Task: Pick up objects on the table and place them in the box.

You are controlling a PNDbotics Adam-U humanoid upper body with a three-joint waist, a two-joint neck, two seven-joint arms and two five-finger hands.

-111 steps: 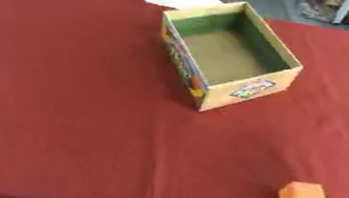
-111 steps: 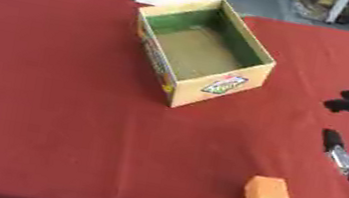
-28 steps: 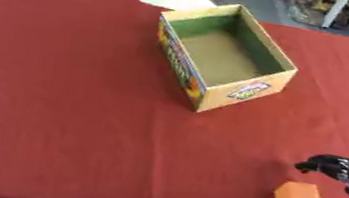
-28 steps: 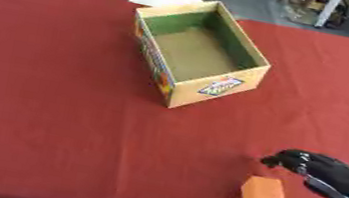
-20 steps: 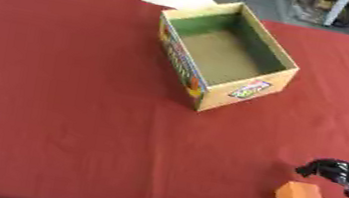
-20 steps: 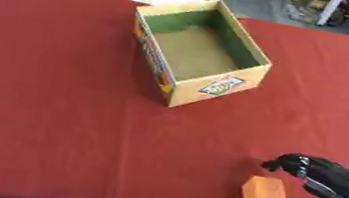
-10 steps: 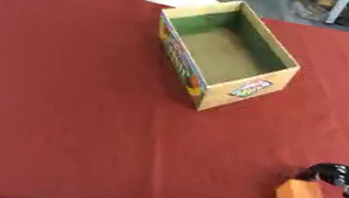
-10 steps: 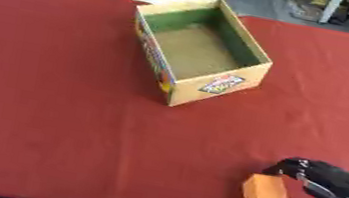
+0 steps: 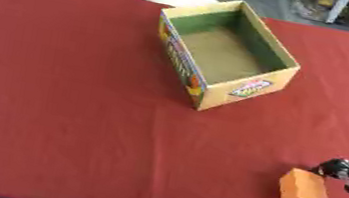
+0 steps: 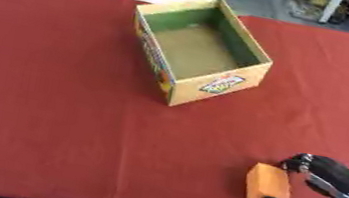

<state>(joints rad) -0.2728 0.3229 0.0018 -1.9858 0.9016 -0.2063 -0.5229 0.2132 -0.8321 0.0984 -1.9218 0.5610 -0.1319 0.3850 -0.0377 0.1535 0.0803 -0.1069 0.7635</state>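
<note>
Here the right hand [image 10: 328,197], partly cut off, pinches the orange block [image 10: 269,185] between fingers and thumb.

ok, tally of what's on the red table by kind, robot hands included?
Boxes: 1, the open cardboard box, empty inside.
Blocks: 1, the orange block, near the table's front edge.
Robot hands: 2, one clearly in view, the right hand, fingers curled round the orange block. A dark shape at the left edge of the left eye view is the left hand.
Total: 4
</note>
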